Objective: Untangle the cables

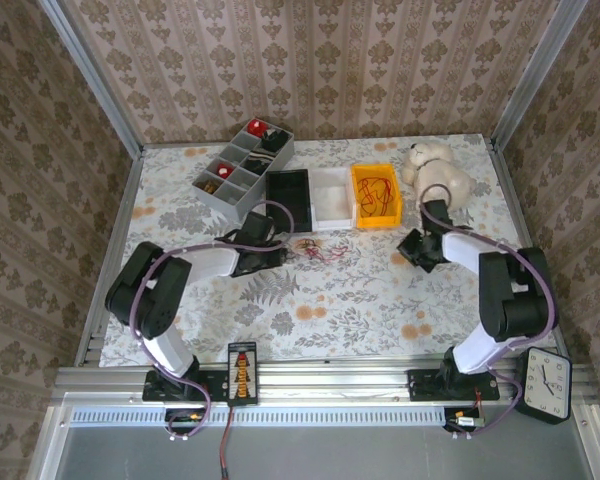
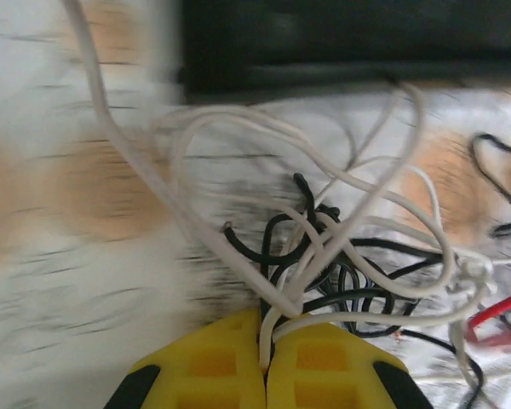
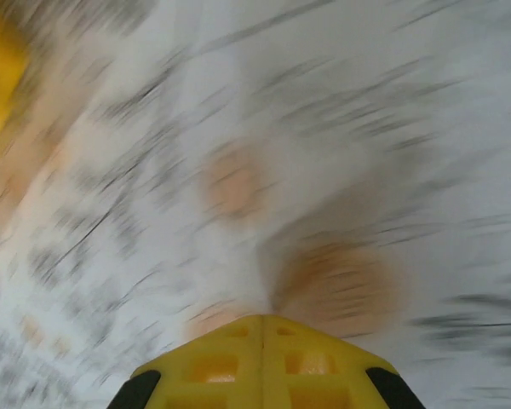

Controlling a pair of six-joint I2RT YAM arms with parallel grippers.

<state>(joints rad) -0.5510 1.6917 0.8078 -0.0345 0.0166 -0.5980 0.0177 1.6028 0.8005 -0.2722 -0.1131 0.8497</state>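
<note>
- Left claw was clenched: yellow ribbed plastic fingers pressed together on the white cable, which ran into the seam between them.
- Right claw was clenched too, with the same yellow fingers and nothing between them, over bare cloth.
- White cable was thin and smooth, in wide loose loops.
- Black cable was thinner, in tight loops threaded through the white one just ahead of the left fingertips.
- Red strand sat at the right edge of the left wrist view, cut off.
- From the top view the tangle was a small bunch on the table, just right of the left claw and well apart from the right claw.
- Table had a flat floral cloth, pale with orange blooms.
- Three rectangular bins stood in a row behind the tangle: black bin, white bin and yellow bin, the last with a loose red cable inside.
- Grey divided tray lay angled at the back left.
- Plush bear sat just behind the right claw.
- Open cloth lay between the claws and across the near half.
- Metal rails edged the sides.
- Clock sat off the cloth at the near right corner.
- Right wrist view was heavily blurred, and a yellow smear at its top left couldn't be identified.
- Left wrist view was blurred on its left side.
</note>
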